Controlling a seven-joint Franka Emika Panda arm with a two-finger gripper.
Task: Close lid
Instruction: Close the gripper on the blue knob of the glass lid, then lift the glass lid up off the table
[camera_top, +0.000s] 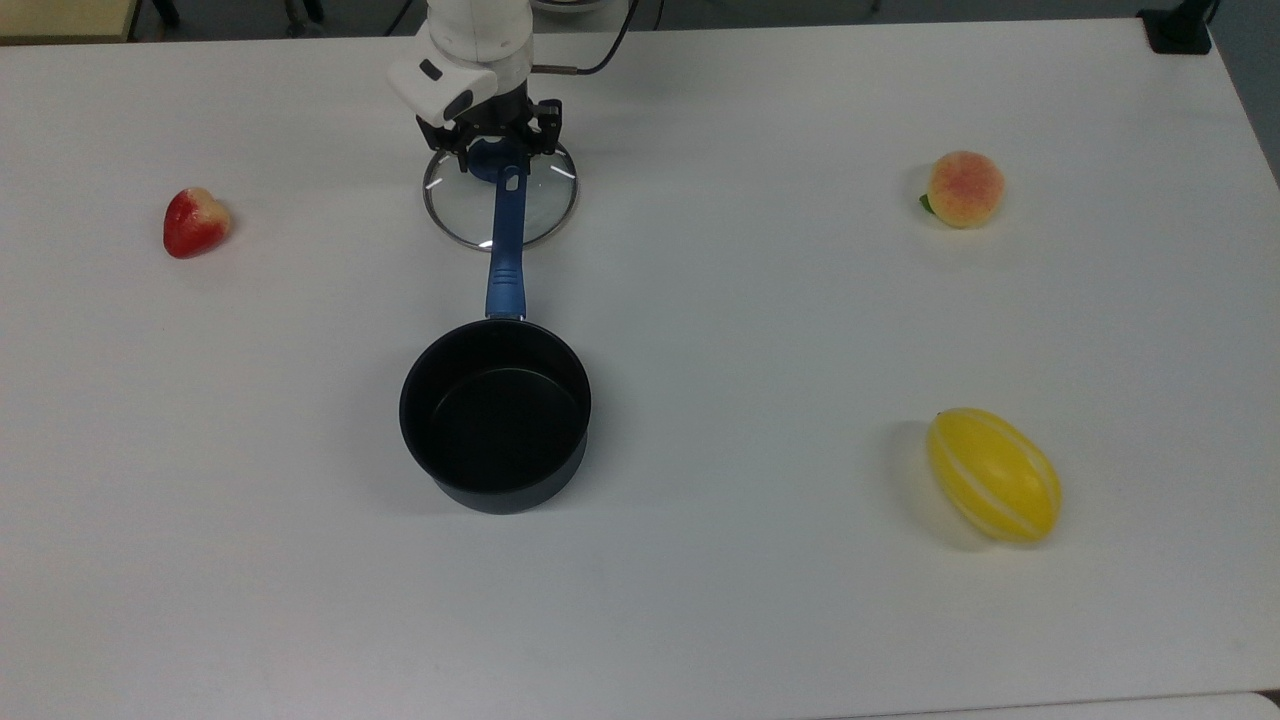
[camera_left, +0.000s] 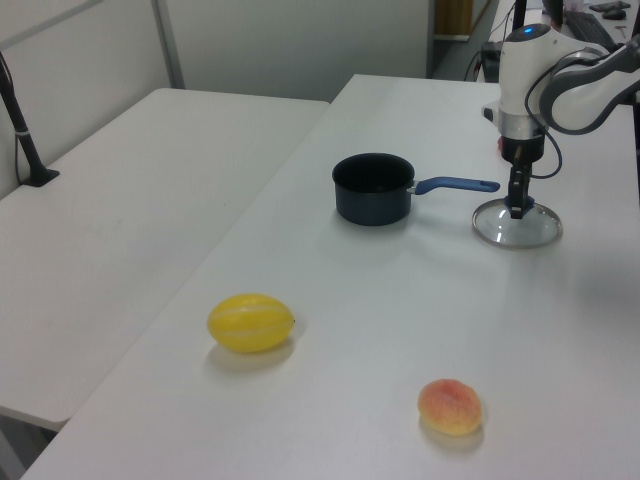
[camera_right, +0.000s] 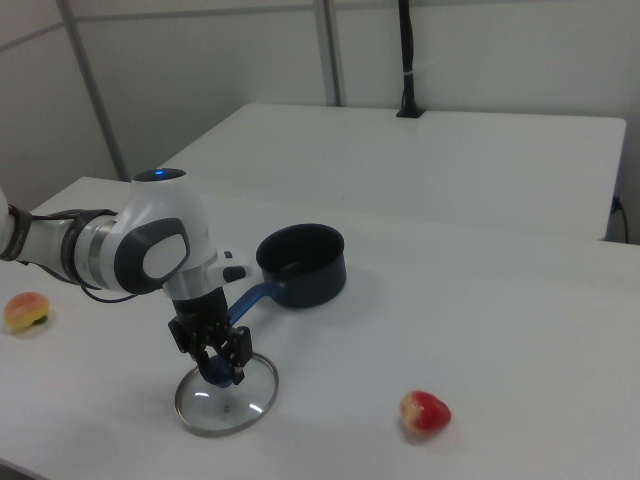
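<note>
The hand (camera_top: 493, 150) is clamped on the lid's (camera_top: 540, 210) blue knob. Lid sits on the table (camera_top: 760, 300), w/ the open pot (camera_top: 495, 415) nearby.

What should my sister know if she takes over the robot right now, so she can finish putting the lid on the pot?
Gripper: down at the lid's blue knob, fingers on either side of it. They are clamped on it.
Lid: on the table, or barely off it, near the arm's base and beyond the tip of the pot's blue handle. In the top view the handle crosses over it.
Saucepan: upright, open and empty, mid-table.
Done: the gripper has reached the knob.
Left: lift, carry the lid over the pot, lower it onto the rim, let go.
</note>
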